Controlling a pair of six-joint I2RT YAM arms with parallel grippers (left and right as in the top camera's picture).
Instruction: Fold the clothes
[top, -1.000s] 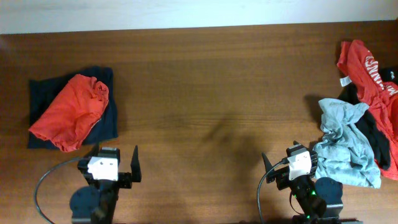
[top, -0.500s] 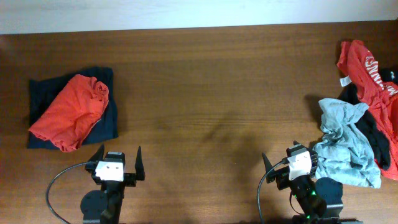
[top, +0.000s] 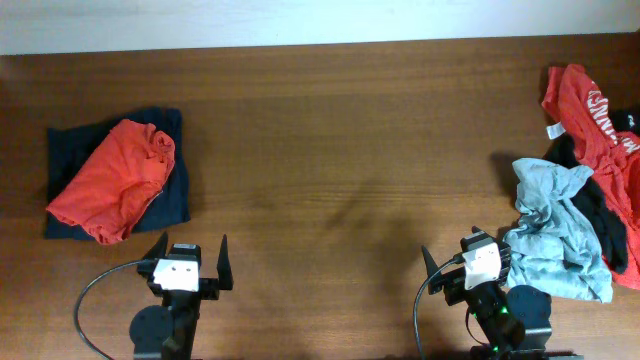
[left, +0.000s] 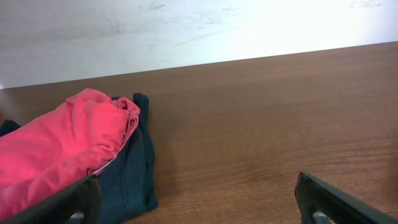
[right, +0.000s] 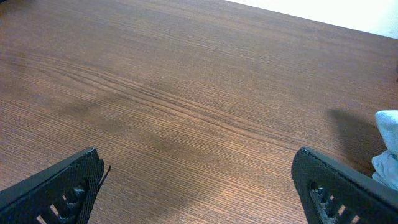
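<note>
The dark brown wooden table has a fine, straight grain running across it, and a pale wall runs along its far edge. On the left side an orange-red T-shirt lies in a soft, rounded bundle with a puckered edge, resting on top of a flat, roughly square navy garment. In the left wrist view the same orange-red cloth looks smooth and matte over the darker fabric.

At the right edge lies a loose heap. A red printed tee with white lettering lies crumpled. A black garment runs below it, and a pale grey-blue garment lies rumpled in deep folds, nearest the right arm.

The left gripper sits near the front edge, just below the navy garment. Its black fingers are spread wide with nothing between them. The right gripper is likewise released, both flat black fingers apart over bare wood, just beside the grey-blue cloth
</note>
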